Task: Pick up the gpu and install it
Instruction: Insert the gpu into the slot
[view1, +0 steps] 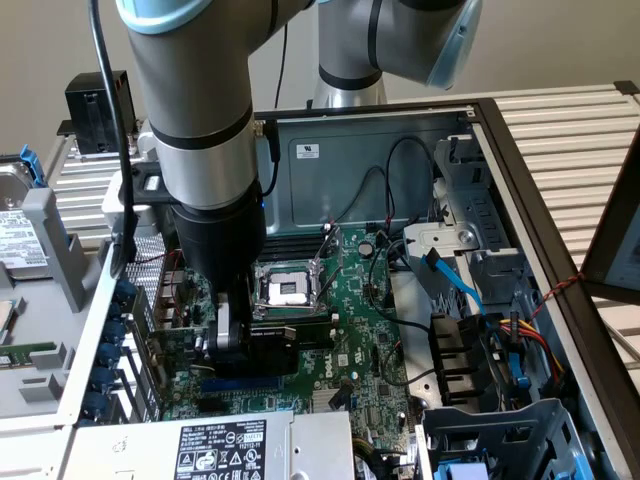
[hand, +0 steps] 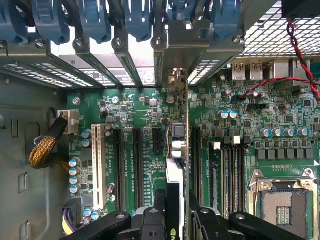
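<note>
While the black gripper (hand: 173, 202) clamps the green-boarded, black-shrouded gpu (hand: 175, 167) edge-on, it stands over the large green motherboard (hand: 280, 125). Black expansion slots (hand: 137, 160) flank it.

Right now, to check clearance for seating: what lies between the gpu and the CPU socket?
A row of long black slots lies between the gpu and the CPU socket; the wrist view shows it.

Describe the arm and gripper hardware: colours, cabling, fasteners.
The arm has silver-grey cylindrical links with black seam bands and pale blue joint caps. A black cable runs down beside it. The gripper has a black body; its fingers are black linkages with silver screw heads.
</note>
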